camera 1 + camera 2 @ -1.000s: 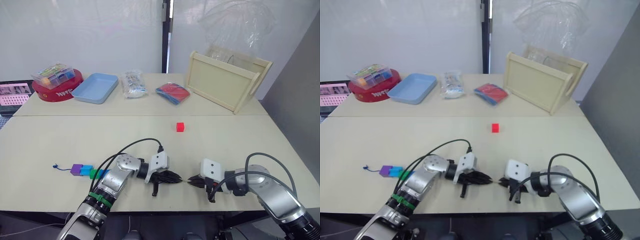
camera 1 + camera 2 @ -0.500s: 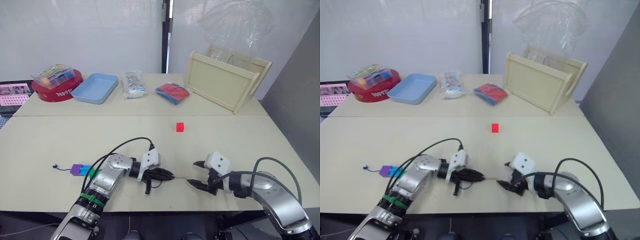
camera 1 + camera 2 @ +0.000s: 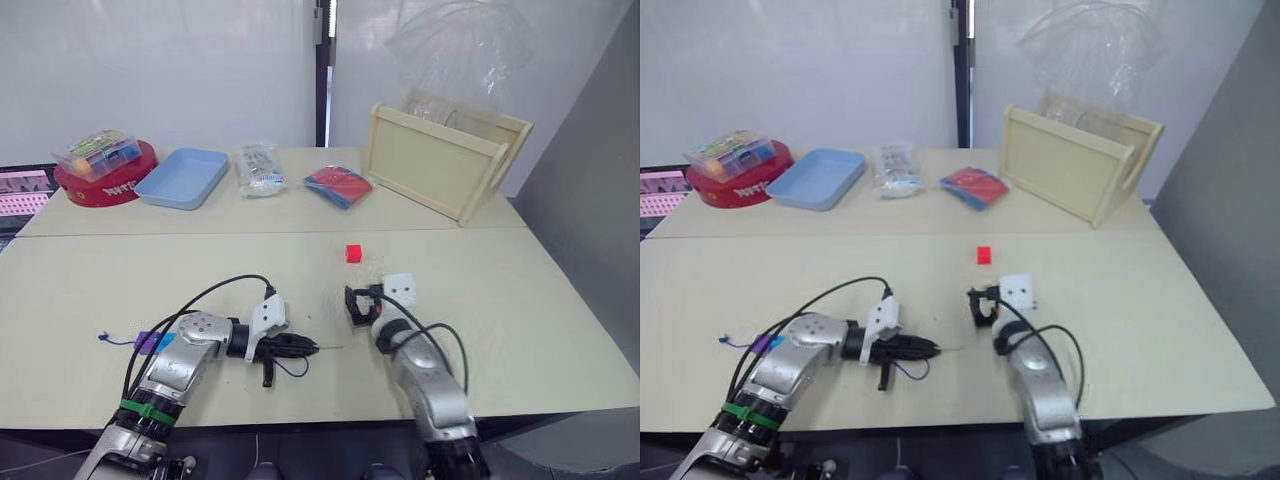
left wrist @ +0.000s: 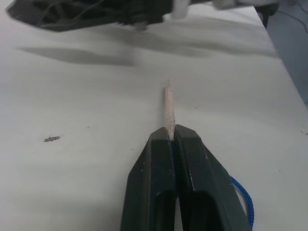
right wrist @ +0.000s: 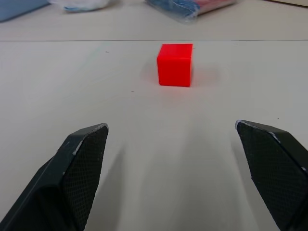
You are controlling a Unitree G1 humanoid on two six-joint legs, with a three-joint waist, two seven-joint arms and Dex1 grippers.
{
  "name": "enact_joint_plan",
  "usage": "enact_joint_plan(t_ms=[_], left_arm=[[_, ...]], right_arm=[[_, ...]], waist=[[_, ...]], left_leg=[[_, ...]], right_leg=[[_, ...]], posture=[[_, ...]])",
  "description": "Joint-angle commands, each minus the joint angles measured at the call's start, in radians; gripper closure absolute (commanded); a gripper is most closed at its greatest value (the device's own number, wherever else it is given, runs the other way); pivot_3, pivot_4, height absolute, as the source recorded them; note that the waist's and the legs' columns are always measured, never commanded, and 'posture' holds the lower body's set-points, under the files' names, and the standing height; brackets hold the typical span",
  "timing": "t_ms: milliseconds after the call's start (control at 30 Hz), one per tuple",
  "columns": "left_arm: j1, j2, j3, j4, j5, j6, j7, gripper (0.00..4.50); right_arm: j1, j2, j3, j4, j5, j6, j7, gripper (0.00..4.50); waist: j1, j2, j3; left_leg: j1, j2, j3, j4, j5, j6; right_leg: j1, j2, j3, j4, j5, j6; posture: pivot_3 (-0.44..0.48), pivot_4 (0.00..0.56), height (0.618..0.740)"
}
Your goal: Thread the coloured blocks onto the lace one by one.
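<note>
Pinching the lace (image 4: 168, 108) tip, the left gripper (image 4: 173, 137) rests — right gripper (image 5: 178, 134) fingers spread toward the red cube (image 5: 175, 64).

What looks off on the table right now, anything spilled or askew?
Nothing spilled or damaged. The red cube sits alone mid-table, apart from the threaded blocks by the left arm. The left hand pinches the lace's pale tip; the right hand is open, facing the cube.

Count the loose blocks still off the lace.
1: the red cube sits alone mid-table, ahead of the right gripper. Purple and cyan blocks lie by the left arm; others may be hidden.
</note>
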Motion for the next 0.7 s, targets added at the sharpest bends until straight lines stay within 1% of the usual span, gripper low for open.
enact_joint_plan(t_ms=[33, 167, 333, 433, 500, 567, 600, 633, 667, 700], left_arm=[[0.013, 0.008, 0.023, -0.042, -0.019, -0.001, 0.013, 4.50], [0.035, 0.014, 0.026, -0.049, -0.019, -0.009, 0.017, 4.50], [0.054, 0.015, 0.029, -0.061, -0.017, -0.010, 0.025, 4.50], [0.065, 0.017, 0.031, -0.072, -0.018, -0.009, 0.032, 4.50], [0.070, 0.018, 0.033, -0.080, -0.019, -0.006, 0.036, 4.50], [0.075, 0.019, 0.033, -0.085, -0.019, -0.004, 0.040, 4.50], [0.077, 0.020, 0.033, -0.088, -0.019, -0.003, 0.041, 4.50], [0.079, 0.020, 0.033, -0.091, -0.020, -0.002, 0.041, 4.50], [0.081, 0.021, 0.032, -0.093, -0.020, -0.001, 0.041, 4.50], [0.082, 0.022, 0.030, -0.096, -0.021, 0.000, 0.040, 4.50]], right_arm=[[-0.182, 0.013, -0.025, 0.265, -0.018, -0.096, -0.039, 0.03], [-0.365, 0.004, -0.060, 0.548, -0.003, -0.213, -0.018, 0.03], [-0.554, 0.003, -0.112, 0.847, 0.007, -0.294, -0.046, 0.03], [-0.611, 0.012, -0.145, 0.951, 0.026, -0.319, -0.053, 0.03], [-0.626, 0.022, -0.166, 0.979, 0.045, -0.346, -0.041, 0.03], [-0.634, 0.027, -0.179, 0.991, 0.056, -0.366, -0.036, 0.53], [-0.637, 0.028, -0.177, 0.994, 0.052, -0.373, -0.028, 0.91], [-0.640, 0.029, -0.177, 0.997, 0.050, -0.378, -0.027, 1.13], [-0.642, 0.029, -0.179, 1.001, 0.050, -0.380, -0.026, 1.54], [-0.643, 0.029, -0.183, 1.002, 0.052, -0.383, -0.030, 1.83]], waist=[[-0.003, 0.000, 0.000], [-0.015, 0.000, 0.000], [-0.024, 0.000, 0.000], [-0.026, 0.000, 0.000], [-0.026, 0.000, 0.000], [-0.027, 0.000, 0.000], [-0.027, 0.000, 0.000], [-0.028, 0.000, 0.000], [-0.030, 0.000, 0.000], [-0.033, 0.000, 0.000]], left_leg=[[0.000, 0.000, 0.000, -0.001, 0.000, -0.001], [0.001, 0.000, -0.001, -0.003, 0.001, -0.001], [0.002, 0.000, 0.000, -0.006, 0.001, -0.002], [0.004, 0.000, 0.000, -0.010, 0.003, -0.006], [0.004, 0.000, 0.000, -0.010, 0.004, -0.006], [0.004, 0.000, 0.000, -0.010, 0.004, -0.006], [0.004, 0.000, 0.000, -0.010, 0.004, -0.006], [0.004, 0.000, 0.000, -0.010, 0.004, -0.006], [0.005, 0.000, 0.000, -0.010, 0.004, -0.006], [0.005, 0.001, 0.000, -0.011, 0.004, -0.006]], right_leg=[[0.000, 0.000, 0.000, 0.000, 0.000, 0.000], [0.000, 0.000, 0.000, 0.002, 0.000, 0.000], [-0.001, 0.000, 0.000, 0.004, 0.000, 0.000], [0.000, 0.000, 0.000, 0.004, 0.000, -0.001], [0.000, 0.000, 0.000, 0.004, 0.000, -0.001], [0.000, 0.000, 0.000, 0.004, 0.000, -0.001], [0.000, 0.000, 0.000, 0.004, 0.000, -0.001], [0.000, 0.000, 0.000, 0.004, 0.000, -0.001], [0.000, 0.000, 0.000, 0.004, 0.000, -0.001], [0.000, 0.000, 0.000, 0.004, 0.000, -0.001]], posture=[[0.000, 0.150, 0.740], [0.000, 0.150, 0.740], [0.000, 0.150, 0.740], [0.000, 0.150, 0.740], [0.000, 0.150, 0.740], [0.000, 0.150, 0.740], [0.000, 0.150, 0.740], [0.000, 0.150, 0.740], [0.000, 0.150, 0.740], [0.000, 0.150, 0.740]])
